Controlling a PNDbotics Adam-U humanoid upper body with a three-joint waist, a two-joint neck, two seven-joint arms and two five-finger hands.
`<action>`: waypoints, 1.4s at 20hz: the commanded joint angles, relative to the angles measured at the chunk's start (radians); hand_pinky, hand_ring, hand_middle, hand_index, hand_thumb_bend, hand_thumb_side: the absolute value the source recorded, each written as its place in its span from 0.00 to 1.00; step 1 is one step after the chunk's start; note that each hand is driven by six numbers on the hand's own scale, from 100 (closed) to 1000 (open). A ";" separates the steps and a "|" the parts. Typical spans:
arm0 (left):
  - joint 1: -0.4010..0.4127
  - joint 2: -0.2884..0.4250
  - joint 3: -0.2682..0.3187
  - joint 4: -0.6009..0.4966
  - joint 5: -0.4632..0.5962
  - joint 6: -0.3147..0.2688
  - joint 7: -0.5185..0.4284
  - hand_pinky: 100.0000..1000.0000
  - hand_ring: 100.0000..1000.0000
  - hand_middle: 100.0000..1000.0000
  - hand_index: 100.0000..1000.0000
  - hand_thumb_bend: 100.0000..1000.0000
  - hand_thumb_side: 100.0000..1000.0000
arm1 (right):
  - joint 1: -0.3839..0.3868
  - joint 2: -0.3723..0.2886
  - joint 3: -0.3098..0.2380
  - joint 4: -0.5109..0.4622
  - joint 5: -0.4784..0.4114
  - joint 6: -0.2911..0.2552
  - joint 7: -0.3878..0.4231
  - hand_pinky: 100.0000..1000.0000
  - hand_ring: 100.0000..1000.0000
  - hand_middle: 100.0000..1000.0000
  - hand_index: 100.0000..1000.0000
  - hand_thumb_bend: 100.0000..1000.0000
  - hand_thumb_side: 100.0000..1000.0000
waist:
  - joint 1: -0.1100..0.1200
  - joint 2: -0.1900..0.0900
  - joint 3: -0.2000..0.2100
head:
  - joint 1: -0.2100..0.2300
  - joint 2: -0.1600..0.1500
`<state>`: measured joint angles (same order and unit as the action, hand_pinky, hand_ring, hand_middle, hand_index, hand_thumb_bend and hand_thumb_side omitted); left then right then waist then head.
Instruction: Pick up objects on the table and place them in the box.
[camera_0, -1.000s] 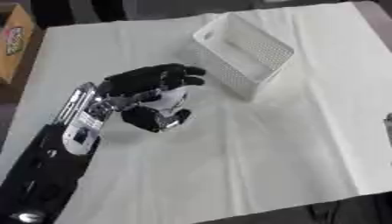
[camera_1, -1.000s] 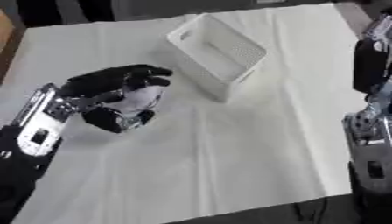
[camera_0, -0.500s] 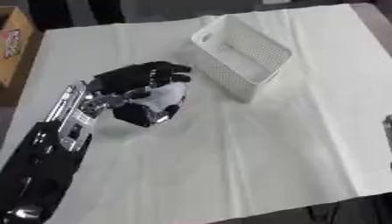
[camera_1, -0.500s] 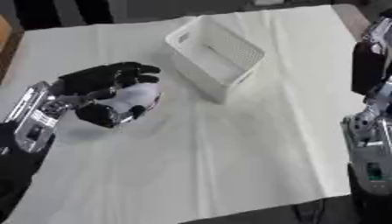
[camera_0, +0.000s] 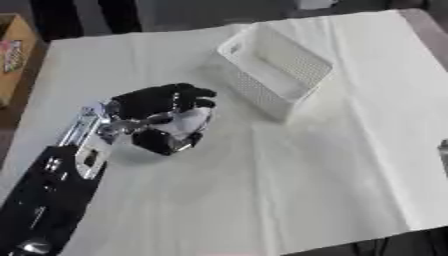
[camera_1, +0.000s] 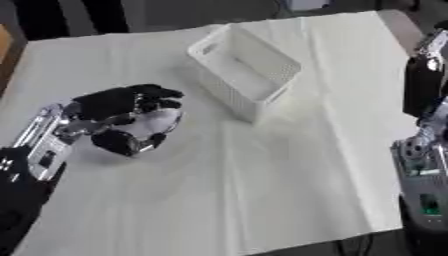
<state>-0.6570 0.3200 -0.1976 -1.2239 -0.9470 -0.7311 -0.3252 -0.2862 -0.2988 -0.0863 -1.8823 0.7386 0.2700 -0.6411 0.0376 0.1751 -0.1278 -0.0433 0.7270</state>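
One object shows on the bench (camera_0: 262, 190): a pale, whitish thing (camera_0: 188, 121) within the open left hand (camera_0: 157, 117), whose dark fingers and thumb are curled round it, so little of its shape can be made out. The open hand sits over the white cloth on the robot's left, near the white perforated box (camera_0: 276, 70) but apart from it, the box standing further back and toward the middle.

The box looks empty inside, as far as its open top shows, so nothing appears to be placed yet. I judge the pick-up, carry and release all still to come: the hand must grip the thing, travel toward the box, get above its rim and let go.

The right arm (camera_1: 424, 150) stands at the right edge of the right eye view; its hand shows only in part. A cardboard carton (camera_0: 13, 55) lies at the far left edge.
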 joint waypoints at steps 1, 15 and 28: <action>-0.022 -0.001 -0.008 0.017 -0.033 -0.018 0.010 1.00 1.00 1.00 1.00 0.00 0.85 | -0.005 -0.018 -0.005 -0.017 -0.008 -0.004 -0.005 0.41 0.51 0.65 0.72 0.00 0.88 | -0.002 -0.009 -0.004 | 0.009 -0.017; -0.006 -0.016 -0.023 0.068 -0.088 -0.031 0.022 0.67 0.65 0.82 0.87 0.00 0.45 | -0.003 -0.020 -0.007 -0.015 -0.018 -0.008 -0.003 0.41 0.51 0.64 0.72 0.00 0.88 | -0.001 -0.007 -0.002 | 0.012 -0.015; 0.000 -0.021 -0.015 0.078 0.029 0.056 0.222 0.00 0.00 0.12 0.39 0.00 0.46 | -0.001 -0.023 -0.008 -0.009 -0.027 -0.006 -0.002 0.40 0.50 0.63 0.72 0.00 0.88 | -0.004 -0.002 -0.003 | 0.012 -0.020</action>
<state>-0.6496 0.2898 -0.2142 -1.1390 -0.9353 -0.6815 -0.1249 -0.2861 -0.2997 -0.0867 -1.8815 0.7141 0.2641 -0.6425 0.0391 0.1844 -0.1309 -0.0421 0.7198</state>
